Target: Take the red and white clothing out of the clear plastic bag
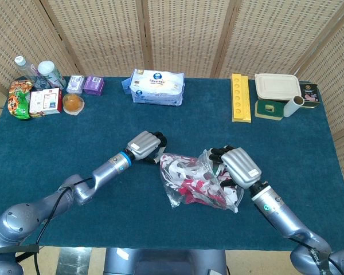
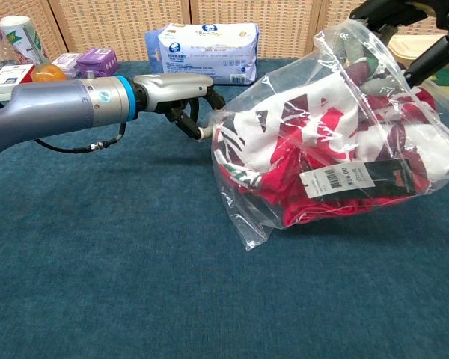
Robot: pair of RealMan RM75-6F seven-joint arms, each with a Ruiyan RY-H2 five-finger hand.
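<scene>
Bag [image 1: 199, 182] lies on the blue bench [image 1: 74, 172] at centre frame, slightly right of middle in the head view; clothing [image 2: 314, 179] is fully inside it, red and white folds pressed against the plastic, barcode label facing the chest camera.

Risks, as judged:
- Left hand [image 1: 143, 144] pulls on cloth along with the plastic; the bag then slides or stretches and nothing comes out.
- Right hand [image 1: 239, 166] loses its hold on the clothing inside the bag, so bag and contents drag across the bench together.
- Thin film could tear if both hands pull apart hard.

Pose:
- Left arm reaches in from lower left, forearm low over the bench, hand at the bag's left edge. Fingers [image 2: 188, 118] are curled downward, tips at the plastic. Whether they pinch the bag mouth or the cloth, cannot tell.
- Right arm comes from lower right; hand sits at the bag's right end, palm down. In the chest view dark fingertips [image 2: 382, 9] show at upper right with the film raised there, so the fingers appear to be inside the bag, on the clothing.
</scene>
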